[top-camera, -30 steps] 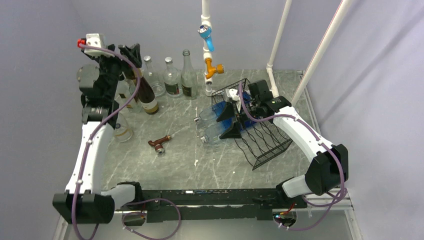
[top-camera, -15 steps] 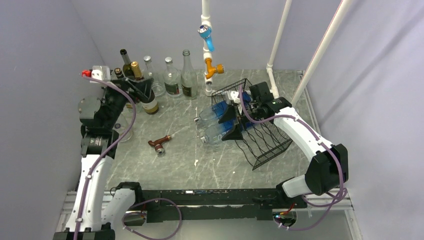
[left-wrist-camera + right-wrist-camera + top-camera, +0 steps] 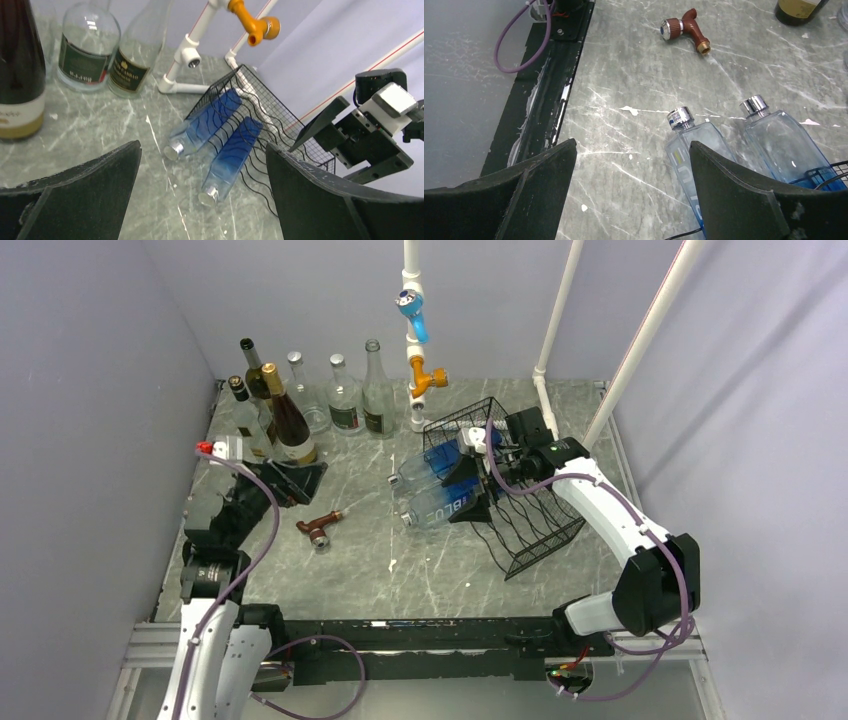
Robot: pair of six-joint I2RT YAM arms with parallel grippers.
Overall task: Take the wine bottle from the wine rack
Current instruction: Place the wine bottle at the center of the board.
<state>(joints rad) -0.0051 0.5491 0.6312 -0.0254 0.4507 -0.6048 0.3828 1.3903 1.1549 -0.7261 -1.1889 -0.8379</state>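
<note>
From above, saw two clear blue glass wine bottles (image 3: 445, 502) lying necks-out mid-frame in the black wire-mesh rack (image 3: 525, 525), so easy to slide out. Found the right gripper (image 3: 468, 482) spread wide beside them, gripping nothing.

Through the left wrist, saw the left gripper (image 3: 201, 150) gaping, empty, well apart from the rack.

Through the right wrist, saw both silver caps beyond the fingers (image 3: 744, 190), not lined up for a squeeze.

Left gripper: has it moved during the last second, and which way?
Yes. The left gripper pulled back from the standing bottles toward the near side, nearer the brown tap.
</note>
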